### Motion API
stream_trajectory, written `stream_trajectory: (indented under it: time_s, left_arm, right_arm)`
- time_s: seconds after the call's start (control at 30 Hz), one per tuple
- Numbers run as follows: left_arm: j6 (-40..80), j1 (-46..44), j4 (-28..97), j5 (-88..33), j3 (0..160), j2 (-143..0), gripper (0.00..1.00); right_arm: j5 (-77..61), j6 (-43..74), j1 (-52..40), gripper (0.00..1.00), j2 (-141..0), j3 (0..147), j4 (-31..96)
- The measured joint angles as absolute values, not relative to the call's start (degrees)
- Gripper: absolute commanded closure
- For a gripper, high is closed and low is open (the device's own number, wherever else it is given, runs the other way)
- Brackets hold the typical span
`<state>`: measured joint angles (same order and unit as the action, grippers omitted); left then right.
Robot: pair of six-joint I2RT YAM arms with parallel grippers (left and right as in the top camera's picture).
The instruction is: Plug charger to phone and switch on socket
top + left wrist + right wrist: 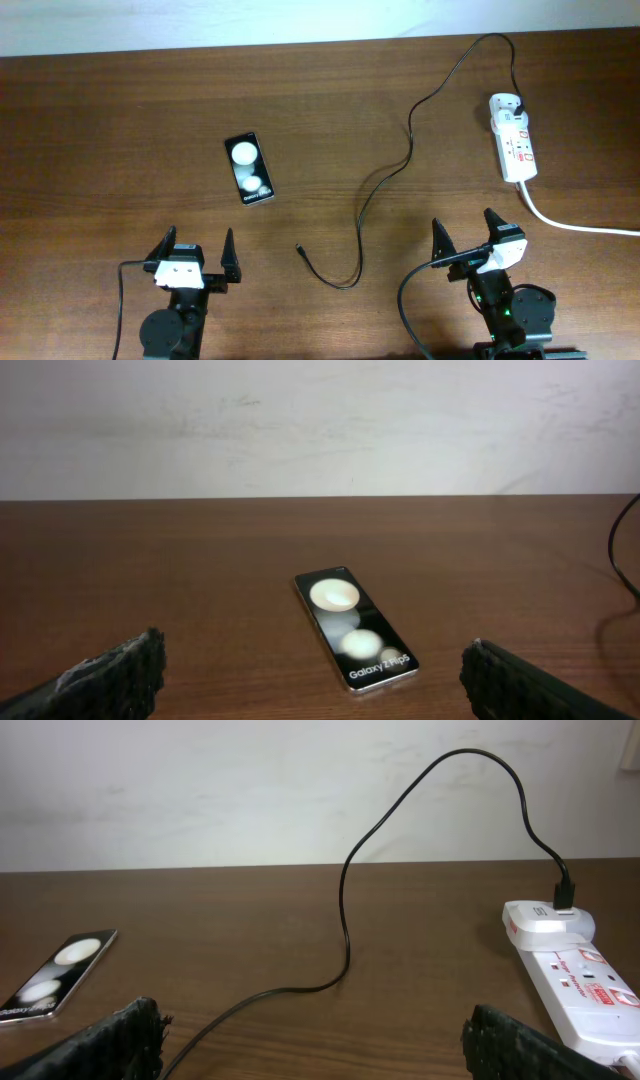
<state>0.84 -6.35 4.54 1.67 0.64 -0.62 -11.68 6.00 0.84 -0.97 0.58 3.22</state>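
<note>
Black charger [385,185] lies loose in the middle, plugged into the socket [513,137] far right; the phone [249,169] lies left. The left gripper [197,243] and right gripper [464,225] gape wide, holding nothing. The tiny tip [299,247] could slip, or push the phone away

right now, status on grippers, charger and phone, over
Left gripper and right gripper open, empty. Charger plugged into socket, tip lying loose, apart from phone. Nothing between tip and phone.
</note>
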Motion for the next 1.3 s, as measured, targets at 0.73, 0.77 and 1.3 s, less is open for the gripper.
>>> stream_trajectory:
  time_s: [0.73,0.77,1.3]
  left_arm:
    - [0.8,-6.3,4.5,1.7,0.6,-0.6,0.01]
    - [0.8,-6.3,4.5,1.7,0.6,-0.6,0.01]
    - [0.8,-6.3,0.6,1.5,0.6,-0.7,0.01]
  right_arm:
    - [-11.7,6.0,0.8,0.01,-1.0,0.6,3.2]
    - [-11.7,6.0,0.8,0.01,-1.0,0.6,3.2]
    - [-11.7,6.0,0.8,0.01,-1.0,0.6,3.2]
